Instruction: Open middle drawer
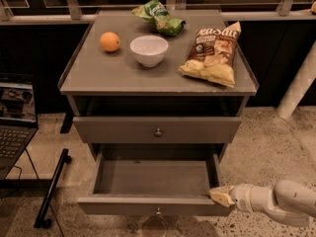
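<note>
One grey flat-fronted middle drawer (123, 205) stands open, with a round metal knob (158, 211).
Pale claw (220, 196) at its right front corner; cannot tell its grip.

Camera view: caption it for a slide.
Gripper at the right front corner of the pulled-out middle drawer.

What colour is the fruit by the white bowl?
Round orange fruit, camera view; gripper at the open grey drawer's right front corner.

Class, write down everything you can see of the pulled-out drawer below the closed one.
The middle drawer is grey and flat-fronted, with a small round metal knob at the front's centre. It stands pulled well out, level, and nothing shows inside it. The gripper sits at its front right corner, seemingly touching it.
</note>
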{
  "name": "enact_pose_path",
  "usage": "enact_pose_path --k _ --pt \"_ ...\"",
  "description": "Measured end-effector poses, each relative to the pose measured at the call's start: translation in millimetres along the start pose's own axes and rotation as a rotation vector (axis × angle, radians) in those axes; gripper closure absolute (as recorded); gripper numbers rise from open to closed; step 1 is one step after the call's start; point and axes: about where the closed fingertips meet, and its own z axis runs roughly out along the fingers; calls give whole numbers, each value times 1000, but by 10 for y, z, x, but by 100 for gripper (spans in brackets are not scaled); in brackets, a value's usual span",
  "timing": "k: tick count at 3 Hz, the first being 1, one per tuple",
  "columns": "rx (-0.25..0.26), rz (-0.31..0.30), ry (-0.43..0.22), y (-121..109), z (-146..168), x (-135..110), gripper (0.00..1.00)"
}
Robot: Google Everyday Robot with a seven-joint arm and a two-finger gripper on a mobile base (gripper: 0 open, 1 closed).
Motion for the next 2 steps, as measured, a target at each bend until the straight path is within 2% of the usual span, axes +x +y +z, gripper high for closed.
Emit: enact_pose_path --k 1,2 --pt "-34 -35 -111 -31 -86 -79 100" --pt "13 -131 -224 -139 -234 -436 100"
